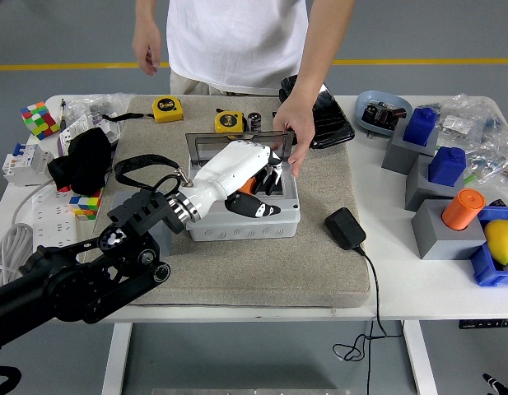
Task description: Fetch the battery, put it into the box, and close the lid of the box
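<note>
Left hand [252, 183], white-shelled with black fingers, reaches from my lower left over the open grey box [244, 216], its fingers curled around the orange battery [247, 185], which sits just above the box's dark interior. At the far side a person's hand [292, 132] grips the smoky transparent lid [221, 145] and holds it upright on the box's back edge. Of the writing on the worktop [385, 284] I can read only the "5" on each of the two yellow tape measures [229, 122] beyond the box; other print is too small for me to make out.
</note>
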Robot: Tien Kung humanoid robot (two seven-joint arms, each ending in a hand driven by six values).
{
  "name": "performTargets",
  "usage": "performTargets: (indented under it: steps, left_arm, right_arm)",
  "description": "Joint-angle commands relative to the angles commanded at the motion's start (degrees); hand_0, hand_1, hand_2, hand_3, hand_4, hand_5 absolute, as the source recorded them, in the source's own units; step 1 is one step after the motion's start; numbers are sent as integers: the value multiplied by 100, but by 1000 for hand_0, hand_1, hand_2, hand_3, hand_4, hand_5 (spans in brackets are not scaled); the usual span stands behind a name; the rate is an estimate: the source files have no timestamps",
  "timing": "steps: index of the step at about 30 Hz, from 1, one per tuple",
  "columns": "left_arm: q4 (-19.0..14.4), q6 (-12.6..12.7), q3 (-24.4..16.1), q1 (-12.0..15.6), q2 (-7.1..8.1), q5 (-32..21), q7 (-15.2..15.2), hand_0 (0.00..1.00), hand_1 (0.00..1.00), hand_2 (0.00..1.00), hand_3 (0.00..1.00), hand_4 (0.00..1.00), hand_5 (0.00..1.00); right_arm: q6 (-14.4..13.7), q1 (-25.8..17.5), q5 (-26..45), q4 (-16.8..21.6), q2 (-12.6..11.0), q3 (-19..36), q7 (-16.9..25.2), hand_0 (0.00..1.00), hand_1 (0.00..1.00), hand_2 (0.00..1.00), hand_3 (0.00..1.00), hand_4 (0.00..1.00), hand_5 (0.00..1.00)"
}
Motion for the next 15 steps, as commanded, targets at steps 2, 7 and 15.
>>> performTargets:
  steps: [2, 7, 15]
  left_arm:
    - [85, 65, 34, -33, -37, 22, -22, 56, 28, 138, 204, 998, 19]
    - [242, 166, 75, -85, -99, 6, -90, 89, 73, 168, 226, 998, 56]
    - [401, 315, 79, -45, -131, -146, -225, 121, 143, 211, 278, 998, 102]
  right_arm:
    - [5, -5, 9, -6, 2, -17, -5, 663, 618, 604, 549, 952, 457]
    - [-1, -6, 5, 1, 7, -23, -1, 663, 618, 603, 550, 953, 457]
    - [3, -9, -5, 10, 10, -31, 2, 663, 618, 603, 550, 953, 456]
